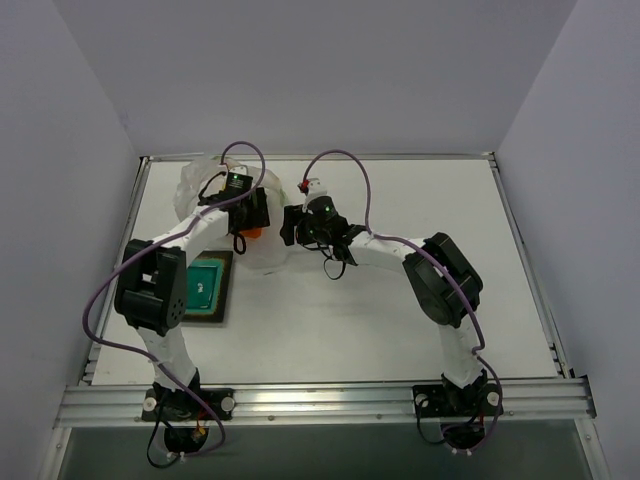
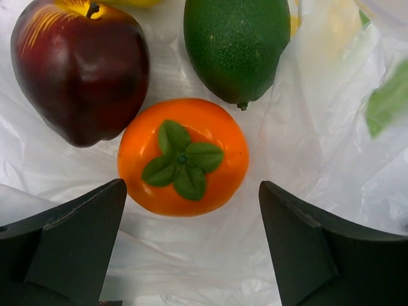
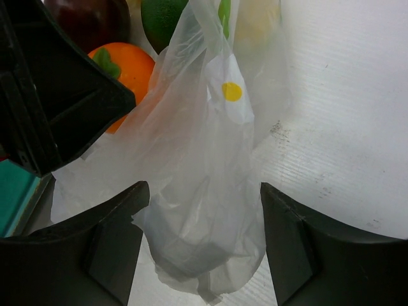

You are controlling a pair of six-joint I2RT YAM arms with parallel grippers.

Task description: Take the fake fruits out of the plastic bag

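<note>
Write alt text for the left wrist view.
An orange fruit with a green leafy cap lies on the crinkly plastic bag, centred just ahead of the open jaws. Beyond it sit a dark red apple and a green fruit.

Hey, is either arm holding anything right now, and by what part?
Nothing is held. The left pincer is open, astride the orange fruit without clamping it. The right pincer is open, with a fold of the plastic bag lying in its gap.
</note>
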